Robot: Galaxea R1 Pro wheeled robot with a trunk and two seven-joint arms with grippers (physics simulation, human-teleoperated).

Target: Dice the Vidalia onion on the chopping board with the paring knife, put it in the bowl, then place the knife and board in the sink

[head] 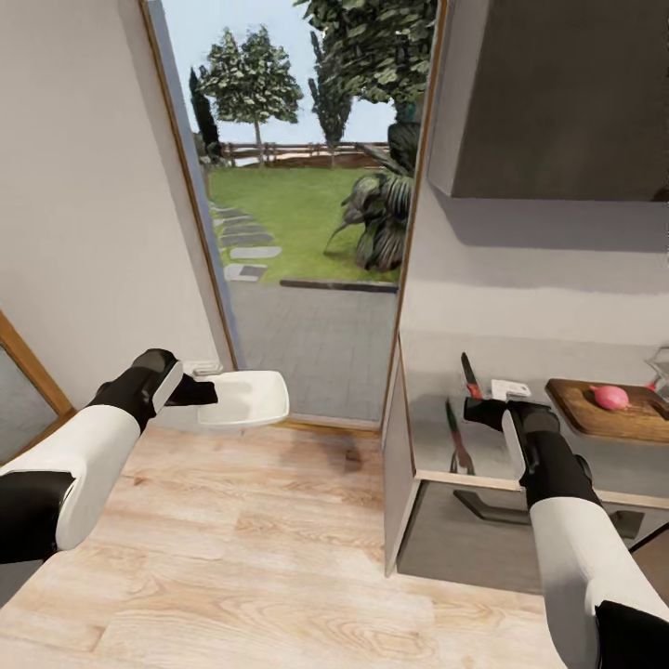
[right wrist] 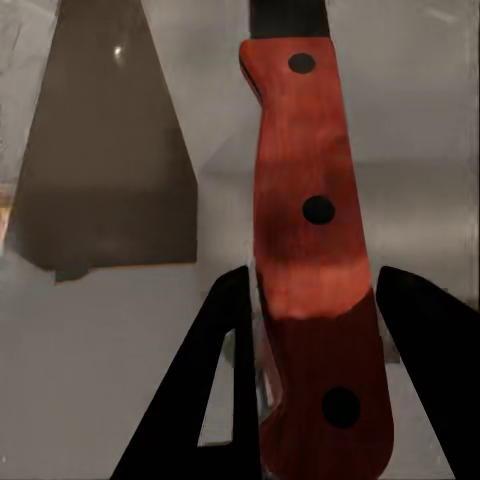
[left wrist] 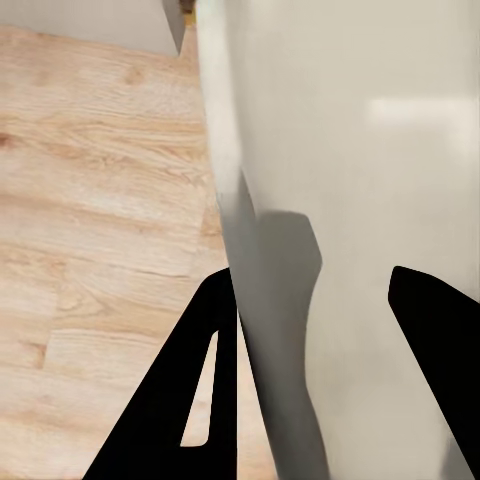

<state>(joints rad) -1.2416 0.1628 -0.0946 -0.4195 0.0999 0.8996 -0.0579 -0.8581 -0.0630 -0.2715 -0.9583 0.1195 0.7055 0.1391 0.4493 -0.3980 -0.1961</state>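
Wood board (head: 613,413): lies on the countertop (head: 437,427) at 3 o'clock of the head view, under the onion (head: 610,398) — set for dicing.
Onion: small, pinkish, whole; not yet cut.
Right gripper (head: 483,406): clenched on the knife (head: 469,374), red handle between the fingers, blade up — likely being brought to the board.
Left gripper (head: 206,392): grips the white bowl (head: 246,398) by its rim, out over the floor (head: 251,539) at 9 o'clock — apparently kept ready for the dice.
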